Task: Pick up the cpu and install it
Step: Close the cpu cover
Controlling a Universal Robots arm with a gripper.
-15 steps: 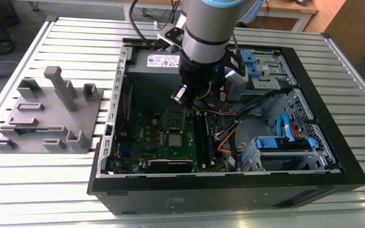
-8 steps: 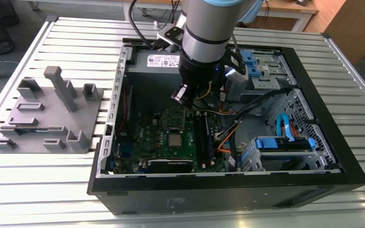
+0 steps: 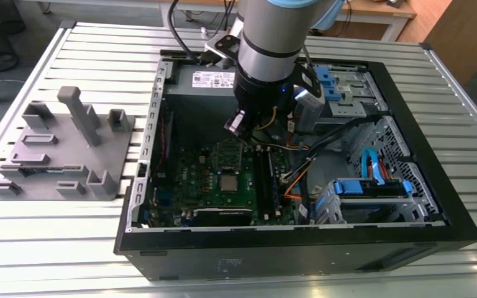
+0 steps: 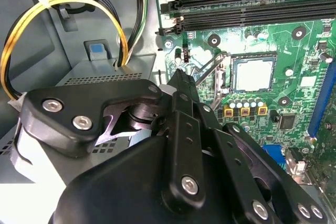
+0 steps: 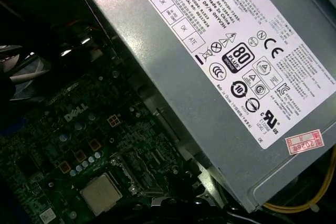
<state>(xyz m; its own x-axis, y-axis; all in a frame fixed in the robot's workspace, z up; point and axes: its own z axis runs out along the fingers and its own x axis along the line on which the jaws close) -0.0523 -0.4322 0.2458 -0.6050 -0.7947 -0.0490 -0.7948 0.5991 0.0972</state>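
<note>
Inside the open computer case [image 3: 437,205], the arm [image 3: 276,56] reaches straight down from above, its wrist hanging over the green board [image 3: 222,180] toward the case's far end, near the power supply [image 3: 213,79]. The claw [image 4: 181,77] appears in the second wrist view as a black linkage whose fingers [image 4: 184,90] come together to a narrow tip with nothing between them, poised above the board beside the socket. The cpu [image 3: 229,182] lies seated in that socket in the middle of the board, its pale metal top facing up, clear of the claw. That second wrist view also shows the cpu [image 4: 253,75] past the fingertips, plus yellow and black cables [image 4: 63,3]. From the first wrist view come the cpu [image 5: 101,193] and the supply's labelled grey side [image 5: 220,77]. Beyond the case's side, on the slatted counter [image 3: 48,248], stands a grey plastic holder [image 3: 60,149].
</note>
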